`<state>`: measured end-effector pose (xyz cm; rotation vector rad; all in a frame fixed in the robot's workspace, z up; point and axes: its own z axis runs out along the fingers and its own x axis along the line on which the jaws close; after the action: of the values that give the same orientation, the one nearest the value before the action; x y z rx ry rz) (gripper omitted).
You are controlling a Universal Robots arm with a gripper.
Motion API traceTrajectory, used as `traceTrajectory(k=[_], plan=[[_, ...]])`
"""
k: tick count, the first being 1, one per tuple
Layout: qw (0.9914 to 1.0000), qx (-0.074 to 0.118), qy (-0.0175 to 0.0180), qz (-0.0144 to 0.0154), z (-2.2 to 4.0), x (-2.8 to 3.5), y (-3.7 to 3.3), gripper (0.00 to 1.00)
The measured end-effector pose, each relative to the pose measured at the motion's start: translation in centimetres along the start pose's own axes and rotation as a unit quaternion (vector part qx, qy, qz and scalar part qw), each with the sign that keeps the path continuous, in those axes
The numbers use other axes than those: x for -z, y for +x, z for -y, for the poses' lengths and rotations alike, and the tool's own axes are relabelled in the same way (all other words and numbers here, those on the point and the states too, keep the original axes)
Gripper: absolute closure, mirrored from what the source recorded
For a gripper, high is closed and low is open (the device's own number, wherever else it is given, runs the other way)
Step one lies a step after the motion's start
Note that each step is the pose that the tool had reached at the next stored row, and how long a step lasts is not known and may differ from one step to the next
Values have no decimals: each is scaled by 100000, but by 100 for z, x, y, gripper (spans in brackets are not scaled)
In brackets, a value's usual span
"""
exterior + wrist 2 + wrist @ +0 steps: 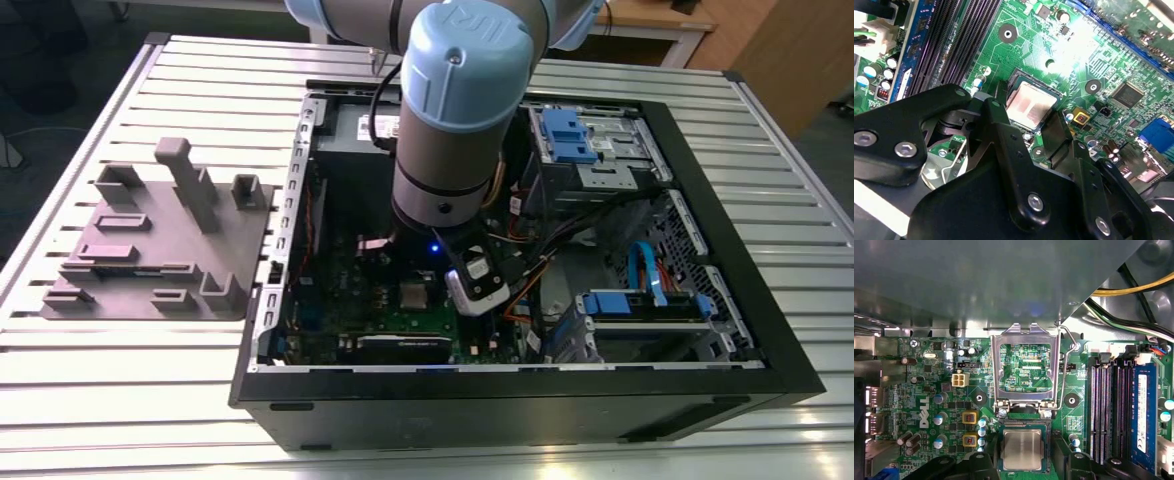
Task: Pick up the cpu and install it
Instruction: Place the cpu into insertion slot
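The cpu (1022, 450) lies flat in its socket on the green motherboard (921, 385) — the hinged metal frame (1024, 335) beside it stands open, and the gripper (1023, 462) flanks it, 2 black fingers (1070, 464) spread apart.

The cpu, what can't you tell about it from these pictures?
- Second wrist view: the gripper covers part of the cpu rim.
- Exterior view: the arm hides much of the motherboard around it.
- Both wrist views: whether it lies fully seated in its socket cannot be told.
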<state>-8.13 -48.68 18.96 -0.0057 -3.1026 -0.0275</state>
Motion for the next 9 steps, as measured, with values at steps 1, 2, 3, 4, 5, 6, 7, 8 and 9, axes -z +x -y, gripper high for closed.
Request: traceTrajectory(k=[1,2,3,4,5,6,7,8,9], plan=[[100000,3,2,-3,0,1,0,46],[100000,2,-1,-2,0,1,0,46],[100000,1,-3,-2,0,1,0,46],[100000,1,-3,-2,0,1,0,46],[100000,2,-4,-2,0,1,0,47],[100000,6,-4,5,0,1,-1,47],[100000,8,-5,0,0,1,-1,54],[100000,5,-5,-4,0,1,-1,54],[100000,6,-6,-3,0,1,-1,54]])
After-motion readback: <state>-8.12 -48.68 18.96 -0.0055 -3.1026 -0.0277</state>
